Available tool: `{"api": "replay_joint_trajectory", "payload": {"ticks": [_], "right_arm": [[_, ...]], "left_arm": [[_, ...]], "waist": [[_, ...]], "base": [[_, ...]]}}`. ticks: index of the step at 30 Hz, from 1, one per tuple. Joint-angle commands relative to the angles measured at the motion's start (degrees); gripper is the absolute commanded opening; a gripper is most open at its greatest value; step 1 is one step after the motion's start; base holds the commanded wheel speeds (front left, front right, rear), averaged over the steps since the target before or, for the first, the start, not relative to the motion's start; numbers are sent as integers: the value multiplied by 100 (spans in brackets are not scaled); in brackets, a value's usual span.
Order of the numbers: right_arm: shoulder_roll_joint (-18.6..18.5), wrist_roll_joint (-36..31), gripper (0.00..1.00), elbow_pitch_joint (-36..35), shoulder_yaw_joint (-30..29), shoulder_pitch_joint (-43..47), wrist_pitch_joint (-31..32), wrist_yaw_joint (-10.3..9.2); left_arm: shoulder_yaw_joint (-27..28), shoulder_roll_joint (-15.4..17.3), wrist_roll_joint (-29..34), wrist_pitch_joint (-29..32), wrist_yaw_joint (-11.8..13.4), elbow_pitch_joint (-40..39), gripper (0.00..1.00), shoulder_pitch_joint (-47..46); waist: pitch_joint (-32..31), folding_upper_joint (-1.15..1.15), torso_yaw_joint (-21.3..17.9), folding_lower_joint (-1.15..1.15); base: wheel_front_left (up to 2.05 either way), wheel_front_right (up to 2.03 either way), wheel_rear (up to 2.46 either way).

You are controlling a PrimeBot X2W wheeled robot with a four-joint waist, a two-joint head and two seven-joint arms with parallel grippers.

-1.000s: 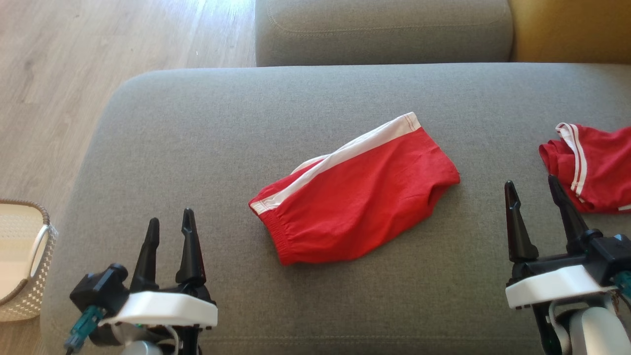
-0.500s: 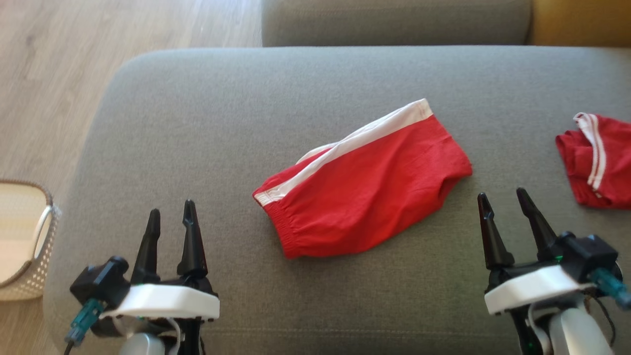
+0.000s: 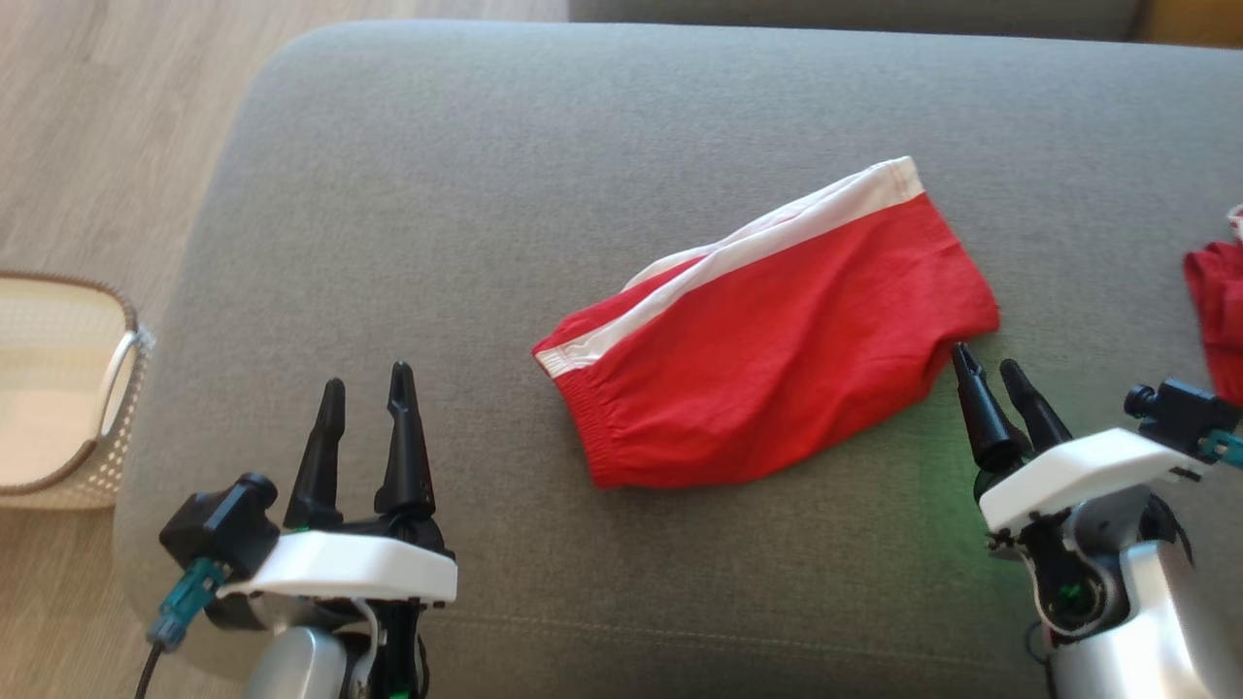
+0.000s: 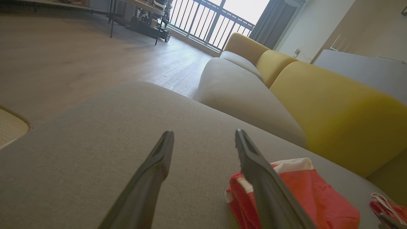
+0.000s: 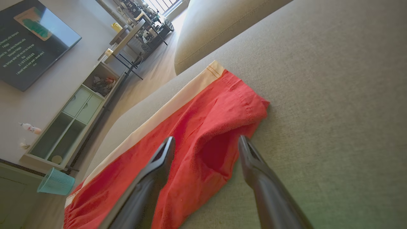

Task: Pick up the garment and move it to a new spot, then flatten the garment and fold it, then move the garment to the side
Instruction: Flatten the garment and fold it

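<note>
1. The head camera has turned since a second ago. The whole picture slides, and the second red cloth (image 3: 1219, 311) is now cut by the right edge. This is a move of the camera, not of the things.
2. The garment (image 3: 777, 330), red shorts with a white band, lies a little crumpled on the grey seat cushion (image 3: 486, 175). Its elastic waist is toward the lower left. Its pose on the cushion seems the same as before.
3. The real change is the right gripper (image 3: 984, 357). Earlier it stood beside the second red cloth, well apart from the garment. Now its fingertips are just beside the garment's right-hand corner.
4. In the right wrist view, the right gripper (image 5: 206, 140) holds its two fingers wide apart over the leg opening of the garment (image 5: 197, 121). Nothing is caught between them yet.
5. The left gripper (image 3: 367, 377) keeps its place at the lower left, well apart from the garment. Its jaws are fully spread and empty.
6. For the task, this means the pick-up is only starting, and no grasp is made yet. I judge that the right gripper must go lower and close on the corner. It may catch only the upper layer of the cloth.
</note>
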Motion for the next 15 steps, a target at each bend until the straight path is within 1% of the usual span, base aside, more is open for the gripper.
{"api": "replay_joint_trajectory", "payload": {"ticks": [1,5,10,15], "right_arm": [[-33,130,100,-133,82,-260,88,-1],[-4,483,100,195,-192,-462,474,-1],[20,676,100,700,-606,-803,824,-1],[33,853,100,1068,-840,-1153,1122,-1]], "left_arm": [[176,37,-19,-44,13,-168,100,-281],[141,37,-38,-44,20,-174,100,-324],[61,37,-61,-44,37,-194,100,-341],[3,37,-77,-44,67,-234,100,-394]], "waist": [[46,0,65,0],[123,0,180,0],[229,0,325,0],[337,0,467,0]], "base": [[0,0,0],[0,0,0],[0,0,0],[0,0,0]]}}
